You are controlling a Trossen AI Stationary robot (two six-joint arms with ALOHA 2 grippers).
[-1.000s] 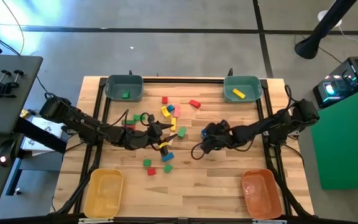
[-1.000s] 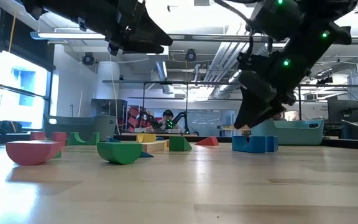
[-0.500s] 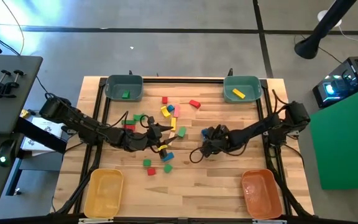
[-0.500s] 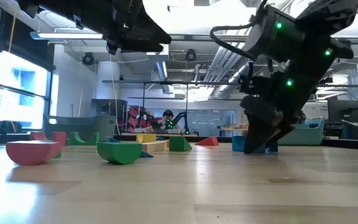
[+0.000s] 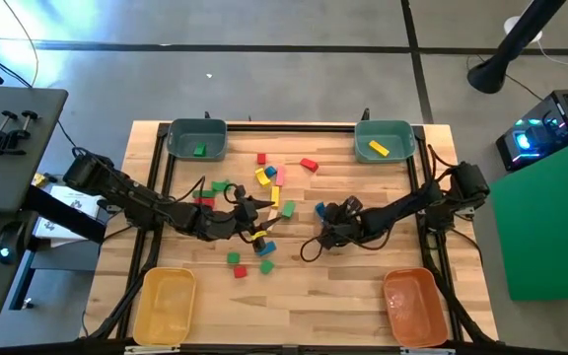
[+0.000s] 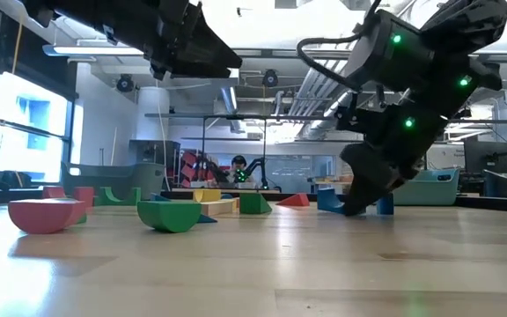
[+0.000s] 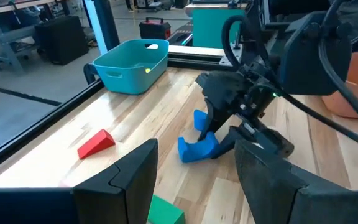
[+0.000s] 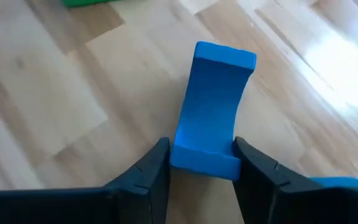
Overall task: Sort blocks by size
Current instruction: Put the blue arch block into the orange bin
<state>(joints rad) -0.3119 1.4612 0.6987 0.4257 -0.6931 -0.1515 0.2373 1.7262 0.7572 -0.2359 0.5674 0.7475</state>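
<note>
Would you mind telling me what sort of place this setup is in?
Probably a robotics lab or workshop: exposed ceiling pipes, another robot arm at a bench in the background, and a wooden table fitted with sorting bins.

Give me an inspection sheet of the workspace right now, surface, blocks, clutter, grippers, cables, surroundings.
Surface: wooden table, bare near the front.
Job's things: blocks scattered mid-table; blue arch block between the right gripper's fingers; green block in the left teal bin; yellow block in the right teal bin.
Clutter: yellow bin and orange bin at the front corners.
Grippers: right gripper closing around the arch; left gripper open over the blocks.
Cables: black cable looping by the right gripper.
Surroundings: green panel right of the table.
</note>
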